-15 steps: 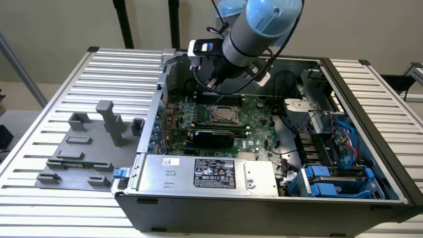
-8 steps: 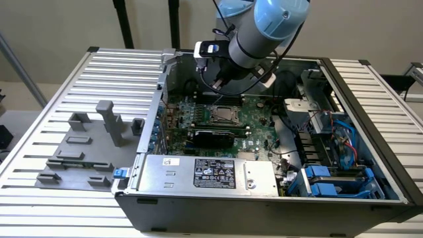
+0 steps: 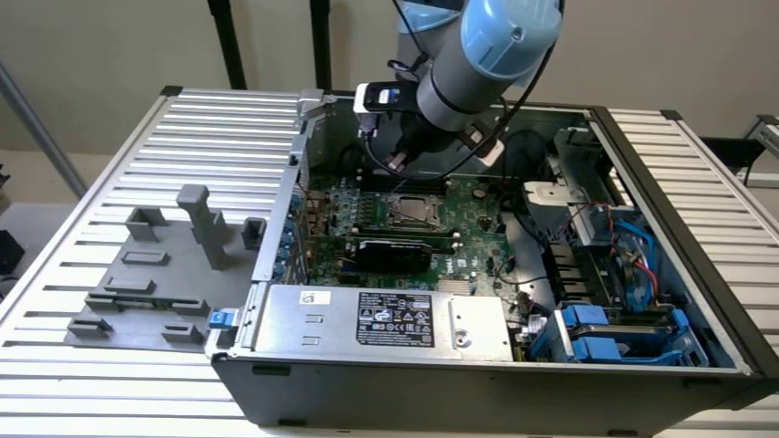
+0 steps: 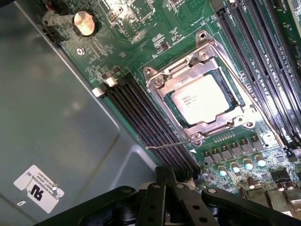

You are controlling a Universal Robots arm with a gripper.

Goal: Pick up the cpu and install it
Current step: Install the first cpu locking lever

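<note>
The tool (image 4: 165, 171), pressed together and empty, hangs near the cpu (image 4: 200, 100) (seated in its socket (image 4: 188, 63)); a slatted table (image 3: 232, 119) lies below.

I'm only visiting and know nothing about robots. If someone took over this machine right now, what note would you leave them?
Gripper: hangs over the motherboard inside the open computer case, close to the socket and not touching the cpu.
Cpu: lies flat in the socket with its silvery top up and the metal frame around it.
Done: the cpu is picked up and seated.
Left: I cannot tell whether the frame's thin wire lever is latched. Check that before calling the job finished.
</note>
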